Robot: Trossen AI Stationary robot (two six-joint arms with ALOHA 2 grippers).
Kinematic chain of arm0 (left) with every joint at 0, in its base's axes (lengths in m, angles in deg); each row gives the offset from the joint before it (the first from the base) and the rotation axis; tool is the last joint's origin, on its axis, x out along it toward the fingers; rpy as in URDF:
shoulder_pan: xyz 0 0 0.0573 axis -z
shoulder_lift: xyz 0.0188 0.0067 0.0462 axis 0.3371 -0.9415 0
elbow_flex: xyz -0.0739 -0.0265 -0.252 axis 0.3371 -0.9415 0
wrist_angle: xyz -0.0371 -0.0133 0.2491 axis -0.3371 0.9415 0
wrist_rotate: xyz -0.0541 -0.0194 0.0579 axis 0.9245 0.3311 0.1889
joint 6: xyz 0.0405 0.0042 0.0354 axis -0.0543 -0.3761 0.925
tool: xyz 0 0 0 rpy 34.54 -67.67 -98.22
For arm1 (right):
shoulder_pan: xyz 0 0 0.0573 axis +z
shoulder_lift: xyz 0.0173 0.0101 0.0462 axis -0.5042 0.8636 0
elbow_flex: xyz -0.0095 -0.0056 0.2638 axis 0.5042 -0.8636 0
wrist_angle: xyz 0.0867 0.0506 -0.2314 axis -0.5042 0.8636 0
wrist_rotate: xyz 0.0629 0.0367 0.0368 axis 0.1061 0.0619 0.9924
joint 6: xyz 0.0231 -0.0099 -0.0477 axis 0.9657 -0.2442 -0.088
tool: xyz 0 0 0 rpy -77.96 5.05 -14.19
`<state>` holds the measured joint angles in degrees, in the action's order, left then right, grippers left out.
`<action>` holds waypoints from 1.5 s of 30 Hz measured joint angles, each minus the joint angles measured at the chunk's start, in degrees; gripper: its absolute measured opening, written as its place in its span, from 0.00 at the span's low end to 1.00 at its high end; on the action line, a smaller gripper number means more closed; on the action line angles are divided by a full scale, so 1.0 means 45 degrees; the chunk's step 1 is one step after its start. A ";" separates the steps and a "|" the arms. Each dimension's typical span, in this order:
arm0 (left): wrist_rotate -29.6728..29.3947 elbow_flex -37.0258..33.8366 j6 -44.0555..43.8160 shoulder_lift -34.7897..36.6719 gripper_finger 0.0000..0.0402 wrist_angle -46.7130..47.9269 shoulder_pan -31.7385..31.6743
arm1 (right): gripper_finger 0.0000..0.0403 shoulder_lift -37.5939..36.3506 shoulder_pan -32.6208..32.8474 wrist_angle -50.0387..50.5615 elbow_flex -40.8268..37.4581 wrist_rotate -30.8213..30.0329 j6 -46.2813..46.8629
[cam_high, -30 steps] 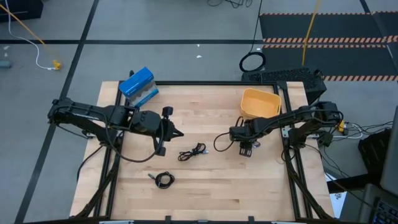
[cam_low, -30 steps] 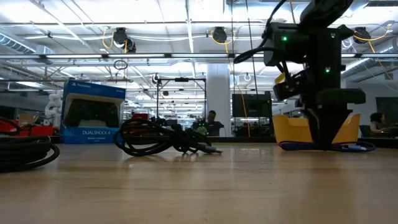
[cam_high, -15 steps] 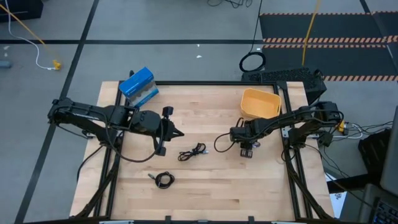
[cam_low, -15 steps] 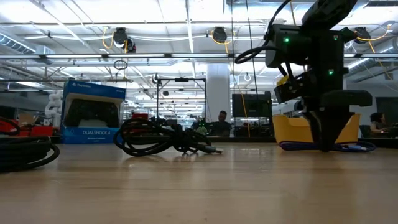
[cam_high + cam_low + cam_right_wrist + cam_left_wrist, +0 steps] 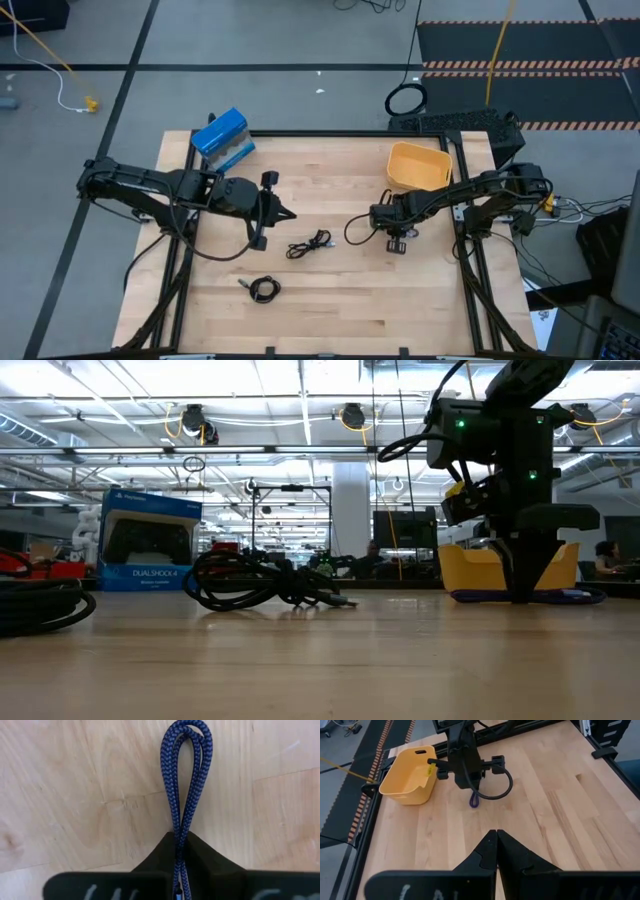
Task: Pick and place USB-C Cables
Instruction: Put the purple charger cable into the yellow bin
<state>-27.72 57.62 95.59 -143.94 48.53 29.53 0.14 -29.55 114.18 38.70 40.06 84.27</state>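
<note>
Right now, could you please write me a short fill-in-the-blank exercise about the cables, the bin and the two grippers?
1. The right gripper is shut on the ____ cable.
2. That cable lies on the table, not in the ____ bin.
3. The number of black cables on the table is ____.
4. The left gripper, over the table's left half, holds ____.

Missing words: blue; yellow; two; nothing

Bright, even overhead light, soft shadows
</note>
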 joint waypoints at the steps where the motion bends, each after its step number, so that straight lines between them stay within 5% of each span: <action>1: 0.0001 0.0000 0.0000 0.0000 0.02 -0.0018 0.0000 | 0.02 0.0000 0.0000 -0.0002 0.0000 -0.0002 0.0000; 29: 0.0010 0.0000 -0.0811 0.0000 0.02 -0.0026 0.0010 | 0.04 0.0019 -0.0340 0.1174 0.1290 0.0324 0.0147; 45: 0.0005 0.0000 -0.1081 0.0000 0.02 -0.0027 0.0015 | 0.04 0.0015 -0.0537 0.5821 0.4473 0.0258 0.0388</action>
<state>-27.69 57.62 90.73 -143.94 48.41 29.59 0.21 -31.96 140.37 58.83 41.23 86.02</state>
